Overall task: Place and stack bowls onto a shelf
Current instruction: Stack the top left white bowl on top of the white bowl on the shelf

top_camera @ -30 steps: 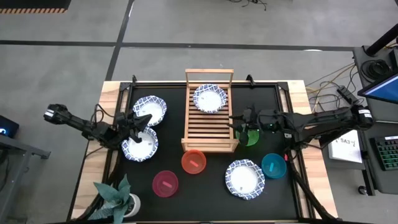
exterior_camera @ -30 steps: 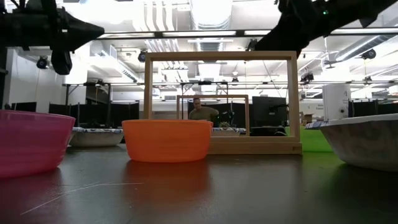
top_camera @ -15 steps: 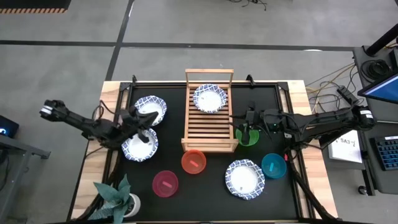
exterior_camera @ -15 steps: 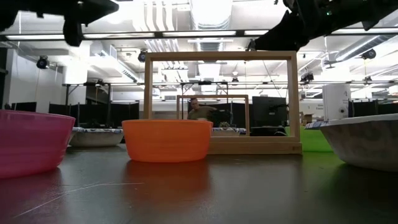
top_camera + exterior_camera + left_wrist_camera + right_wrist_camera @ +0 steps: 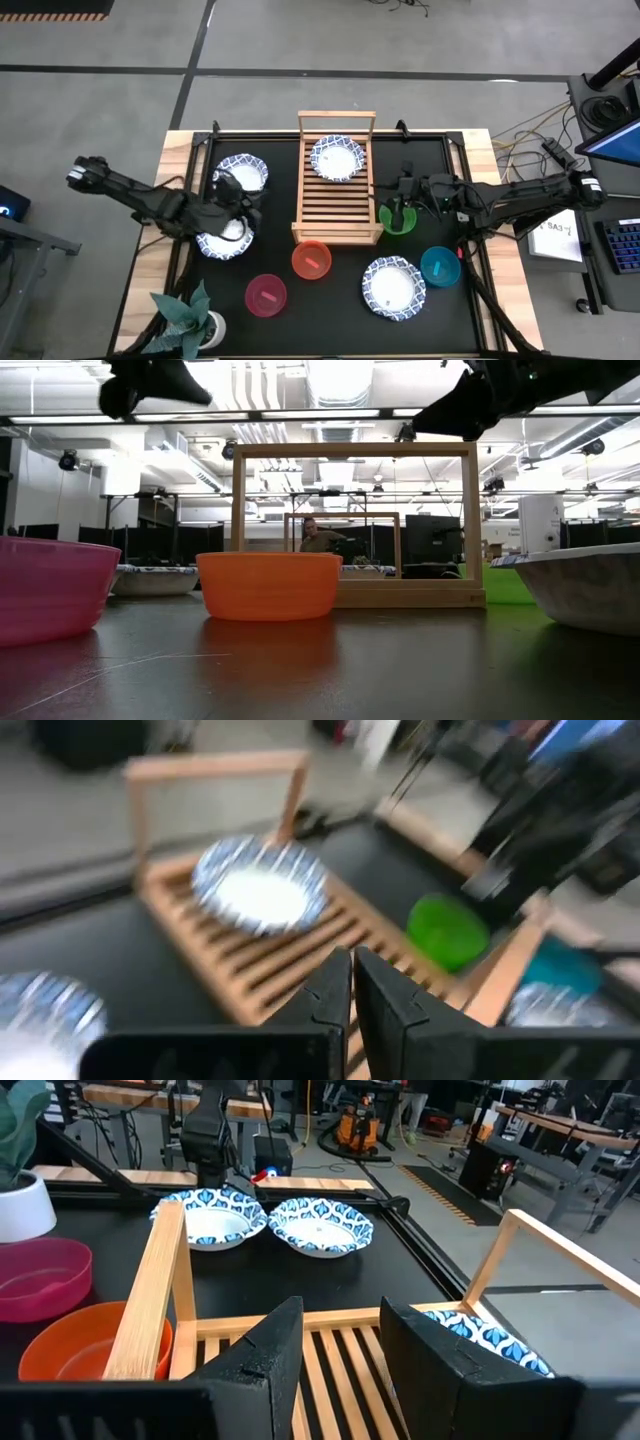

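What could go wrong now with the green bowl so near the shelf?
The right gripper is at the green bowl, which sits close beside the shelf. Lifting it might knock it against the shelf's side rail. The patterned bowl already on the slats could also be bumped during placement.

An open-plan robotics lab: exposed ceiling ducts [image 5: 335, 380], strip lighting, rows of workstations [image 5: 560, 1140], loose cables [image 5: 530, 130], and a keyboard [image 5: 622, 245] beside the bench [image 5: 480, 150].

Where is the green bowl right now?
From above, the green bowl sits on the black mat just right of the wooden shelf, under the right gripper, with the teal bowl nearby.
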`<act>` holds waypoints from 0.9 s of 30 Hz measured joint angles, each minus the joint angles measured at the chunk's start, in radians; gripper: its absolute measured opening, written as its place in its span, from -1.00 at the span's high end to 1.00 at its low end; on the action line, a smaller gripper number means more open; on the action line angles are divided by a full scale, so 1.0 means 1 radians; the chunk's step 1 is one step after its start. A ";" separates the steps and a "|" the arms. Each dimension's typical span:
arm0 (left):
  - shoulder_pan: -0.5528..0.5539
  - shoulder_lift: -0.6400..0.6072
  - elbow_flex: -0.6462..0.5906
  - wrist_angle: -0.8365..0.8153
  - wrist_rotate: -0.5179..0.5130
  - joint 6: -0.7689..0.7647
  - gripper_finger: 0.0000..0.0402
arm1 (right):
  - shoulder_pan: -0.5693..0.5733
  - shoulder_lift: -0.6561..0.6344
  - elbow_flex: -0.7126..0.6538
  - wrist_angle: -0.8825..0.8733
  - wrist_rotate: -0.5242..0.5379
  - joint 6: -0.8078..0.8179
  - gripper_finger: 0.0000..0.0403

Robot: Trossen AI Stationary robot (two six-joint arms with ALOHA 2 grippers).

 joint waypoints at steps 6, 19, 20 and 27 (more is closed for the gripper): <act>0.009 0.193 0.204 -0.475 0.174 -0.095 1.00 | 0.000 -0.014 0.000 0.000 0.000 0.020 0.37; 0.312 0.387 0.254 -0.592 0.392 0.358 1.00 | 0.000 -0.013 0.000 -0.001 0.000 -0.010 0.37; 0.334 0.392 0.246 -0.588 0.395 0.412 1.00 | 0.000 -0.013 0.000 -0.001 0.000 -0.014 0.37; 0.481 0.378 0.159 -0.493 0.544 0.704 0.84 | 0.000 -0.013 0.000 -0.001 0.000 -0.025 0.37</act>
